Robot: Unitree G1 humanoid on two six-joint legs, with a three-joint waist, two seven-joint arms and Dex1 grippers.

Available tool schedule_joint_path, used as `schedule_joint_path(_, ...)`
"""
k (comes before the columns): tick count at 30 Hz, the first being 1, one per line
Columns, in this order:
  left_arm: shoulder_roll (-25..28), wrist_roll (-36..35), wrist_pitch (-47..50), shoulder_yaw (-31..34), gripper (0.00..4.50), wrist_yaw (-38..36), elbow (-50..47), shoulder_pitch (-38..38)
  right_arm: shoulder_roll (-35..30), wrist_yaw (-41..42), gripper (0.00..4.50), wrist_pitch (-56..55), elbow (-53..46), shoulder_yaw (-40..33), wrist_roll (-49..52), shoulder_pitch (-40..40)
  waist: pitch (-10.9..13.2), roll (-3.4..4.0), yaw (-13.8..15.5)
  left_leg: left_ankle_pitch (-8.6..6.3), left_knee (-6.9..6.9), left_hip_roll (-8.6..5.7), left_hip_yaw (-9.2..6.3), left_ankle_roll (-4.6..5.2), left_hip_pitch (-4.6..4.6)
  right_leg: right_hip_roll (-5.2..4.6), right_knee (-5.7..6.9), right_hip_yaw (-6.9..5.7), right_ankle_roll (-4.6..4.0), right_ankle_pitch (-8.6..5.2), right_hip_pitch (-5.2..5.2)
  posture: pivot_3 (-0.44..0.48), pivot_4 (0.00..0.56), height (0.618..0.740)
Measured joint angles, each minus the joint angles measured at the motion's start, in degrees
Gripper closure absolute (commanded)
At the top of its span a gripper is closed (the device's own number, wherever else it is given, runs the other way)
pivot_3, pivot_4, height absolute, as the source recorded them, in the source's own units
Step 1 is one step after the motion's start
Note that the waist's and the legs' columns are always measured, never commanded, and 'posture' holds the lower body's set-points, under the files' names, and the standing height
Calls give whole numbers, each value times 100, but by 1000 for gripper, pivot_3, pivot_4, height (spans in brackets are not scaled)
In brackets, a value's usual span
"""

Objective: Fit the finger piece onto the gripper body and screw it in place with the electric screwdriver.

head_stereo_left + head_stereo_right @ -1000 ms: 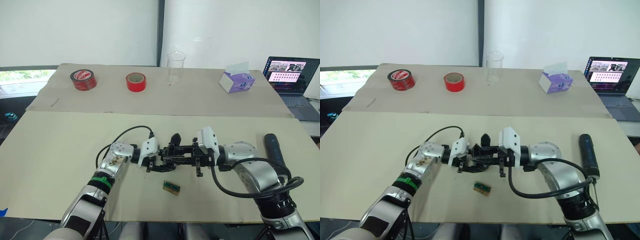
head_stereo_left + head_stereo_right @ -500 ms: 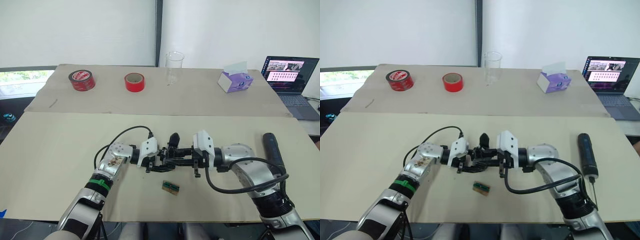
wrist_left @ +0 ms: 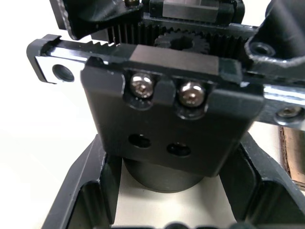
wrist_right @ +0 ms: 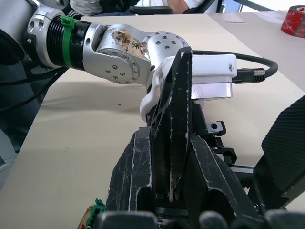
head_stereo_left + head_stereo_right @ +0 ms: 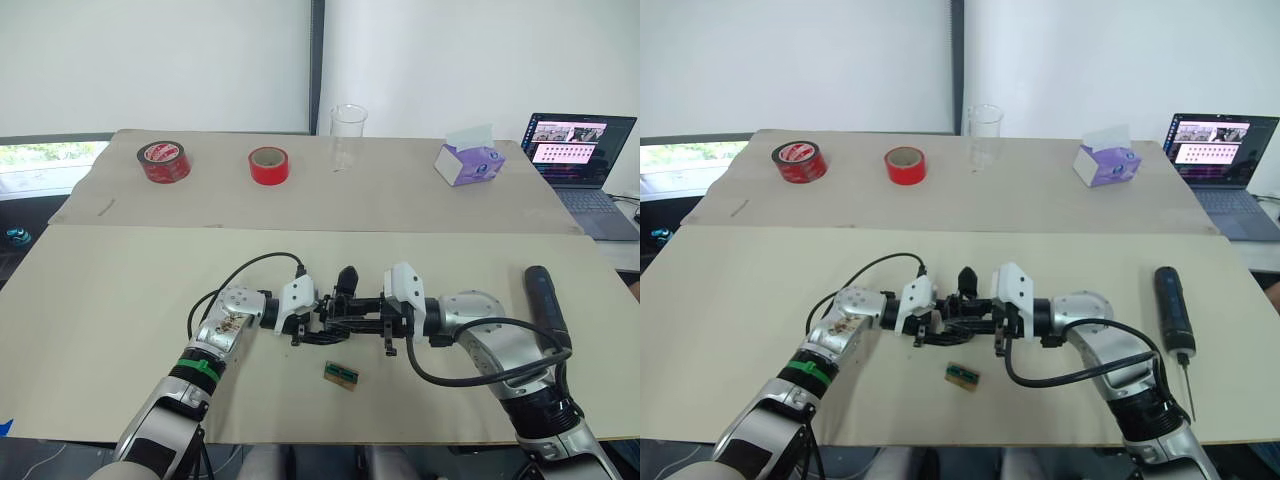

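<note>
- The left hand (image 5: 312,318) and the right hand (image 5: 372,317) meet nose to nose near the front middle of the surface (image 5: 120,290).
- The gripper body (image 5: 340,305) sits between the two hands, low over the surface; its one pointed finger sticks up at the far side.
- Left hand: closed on the gripper body. In the left wrist view its two fingers (image 3: 81,191) flank the round base, and the block face (image 3: 167,129) shows two bright screw heads above two empty holes, with a toothed rack and a small gear behind.
- Right hand: closed on the finger piece (image 4: 172,129). In the right wrist view the piece stands pinched between the two fingertips (image 4: 133,176), pointed end away from the camera, toward the left arm's wrist.
- Whether the finger piece is already seated on the gripper body cannot be told.
- The electric screwdriver (image 5: 1171,309) lies on the surface well to the right of the hands, untouched, with its thin bit toward the front edge.
- A small green-and-brown block (image 5: 342,373) lies on the surface just in front of the hands, clear of them.
- At the far side of the surface: two red tape rolls (image 5: 165,160) (image 5: 271,164), a clear glass (image 5: 349,135) and a purple tissue box (image 5: 468,161).
- A laptop (image 5: 583,160) stands open at the far right, on a separate stand.
</note>
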Motion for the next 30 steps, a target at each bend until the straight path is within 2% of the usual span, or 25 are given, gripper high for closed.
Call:
schedule_joint_path(17,53,0,17,1,2177,81,-76,113,92,-209,4105,593,-136,97,55,-31,-35,3,-15,-1,-6,3,0,0,14,2,1,2,-2,-1,7,0,150,740)
schedule_joint_path(30,145,-9,126,12,2177,98,-114,166,332,-486,4106,577,-14,133,17,82,-41,3,-85,-1,-39,6,4,-1,86,3,9,11,-16,-10,58,0,150,740)
